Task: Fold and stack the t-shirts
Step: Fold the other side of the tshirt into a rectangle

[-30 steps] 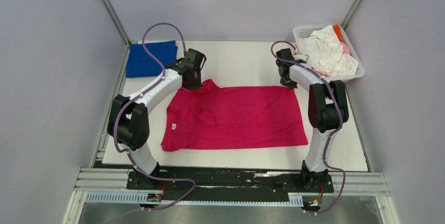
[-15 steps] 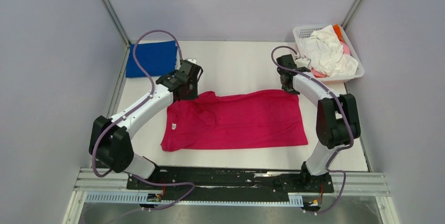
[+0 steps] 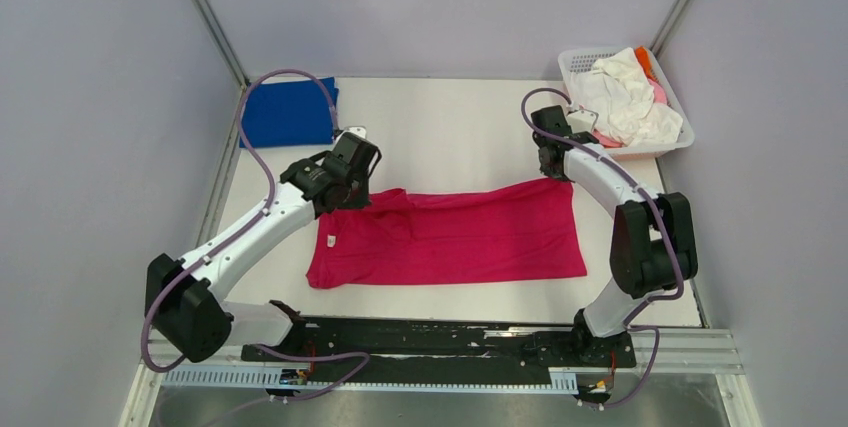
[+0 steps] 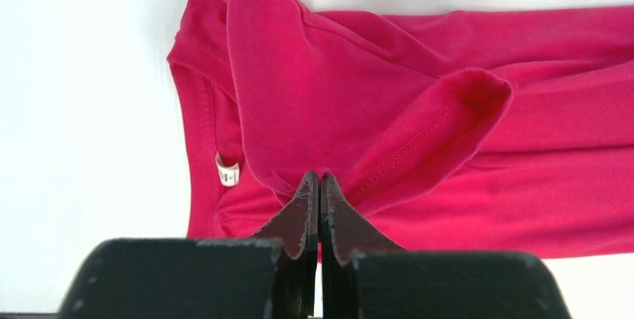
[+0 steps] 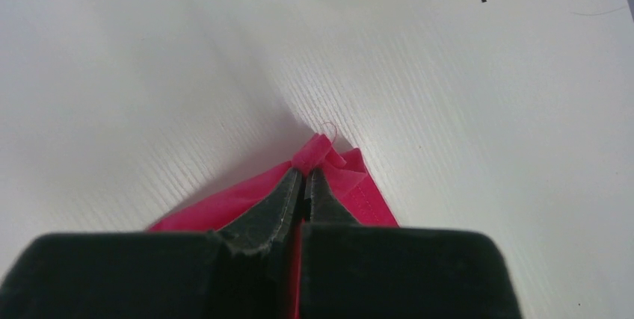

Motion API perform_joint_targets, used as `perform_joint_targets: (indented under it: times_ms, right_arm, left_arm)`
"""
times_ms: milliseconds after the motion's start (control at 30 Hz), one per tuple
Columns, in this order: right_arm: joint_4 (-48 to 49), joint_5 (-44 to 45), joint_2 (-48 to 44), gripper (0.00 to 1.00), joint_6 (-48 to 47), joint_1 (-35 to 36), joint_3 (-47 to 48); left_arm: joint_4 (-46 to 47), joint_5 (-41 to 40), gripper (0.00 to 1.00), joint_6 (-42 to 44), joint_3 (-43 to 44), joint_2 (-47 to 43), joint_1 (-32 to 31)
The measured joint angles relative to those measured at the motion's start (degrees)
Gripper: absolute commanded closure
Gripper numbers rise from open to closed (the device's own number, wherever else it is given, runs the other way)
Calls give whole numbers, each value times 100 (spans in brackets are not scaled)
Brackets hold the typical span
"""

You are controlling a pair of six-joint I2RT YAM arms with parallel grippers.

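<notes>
From above, you see the magenta t-shirt [image 3: 450,237] spread across the middle of the bench [image 3: 450,127]. Your left arm [image 3: 265,222] reaches its far-left sleeve and your right arm [image 3: 600,172] its far-right corner. A blue t-shirt [image 3: 288,112] lies far left, and more shirts [image 3: 625,102] fill the basket [image 3: 578,55] far right. At the left wrist, your left fingers [image 4: 308,196] are pinched tight on a magenta fold near the white neck label [image 4: 227,171]. At the right wrist, your right fingers [image 5: 291,192] are clamped together on the shirt's corner.

Magenta t-shirt [image 3: 450,237], blue t-shirt [image 3: 285,112] and lattice basket [image 3: 577,55] lie on the white table [image 3: 450,127].
</notes>
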Motion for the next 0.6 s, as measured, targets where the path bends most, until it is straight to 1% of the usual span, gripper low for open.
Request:
perform_joint_targets:
  times_ms: [300, 500, 567, 600]
  right_arm:
    - [0, 0, -186, 98, 2, 37, -92]
    - [7, 4, -203, 96, 7, 74, -229]
    - [15, 9, -234, 94, 24, 101, -372]
    - [2, 15, -258, 90, 31, 107, -444]
  left_arm:
    - [-501, -61, 100, -481, -315, -431, -426]
    - [-715, 61, 95, -964, -874, -737, -787]
    - [-719, 168, 89, -1102, -1091, -813, -866]
    - [-713, 223, 79, -1150, -1182, -828, -892]
